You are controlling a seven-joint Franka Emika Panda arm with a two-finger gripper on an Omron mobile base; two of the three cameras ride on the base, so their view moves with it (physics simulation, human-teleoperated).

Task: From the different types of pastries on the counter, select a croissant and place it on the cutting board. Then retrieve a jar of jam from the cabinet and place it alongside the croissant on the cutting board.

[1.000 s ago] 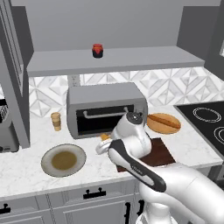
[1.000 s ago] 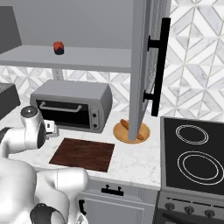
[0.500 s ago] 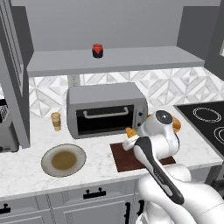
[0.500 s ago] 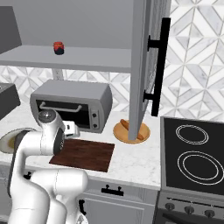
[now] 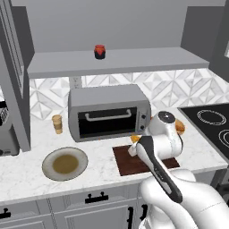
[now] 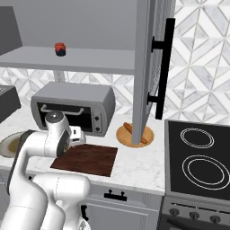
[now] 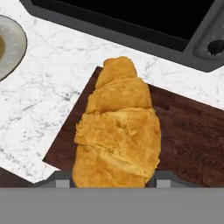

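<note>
The golden croissant (image 7: 118, 131) sits between my gripper's (image 7: 113, 179) jaws, which are shut on it just above the left rear corner of the dark brown cutting board (image 7: 183, 135). From the left base, the gripper (image 5: 134, 146) hangs over the board (image 5: 129, 164) in front of the toaster oven, with a bit of croissant (image 5: 135, 138) showing. The red jar of jam (image 5: 99, 51) stands on the grey cabinet shelf (image 5: 147, 60). From the right base, the jar (image 6: 59, 49) and board (image 6: 90, 160) show too.
A grey toaster oven (image 5: 109, 112) stands right behind the board. To its left on the white counter (image 5: 27, 179) are a round plate (image 5: 65, 163) and a tan cup (image 5: 57, 124). A tan plate (image 6: 134, 136) with a loaf lies right, beside the open cabinet door (image 6: 150, 67) and stove (image 6: 197, 157).
The arm has swung to the right with the croissant in its grip, from left of the board to above the board's left rear corner. Nothing else has moved.
</note>
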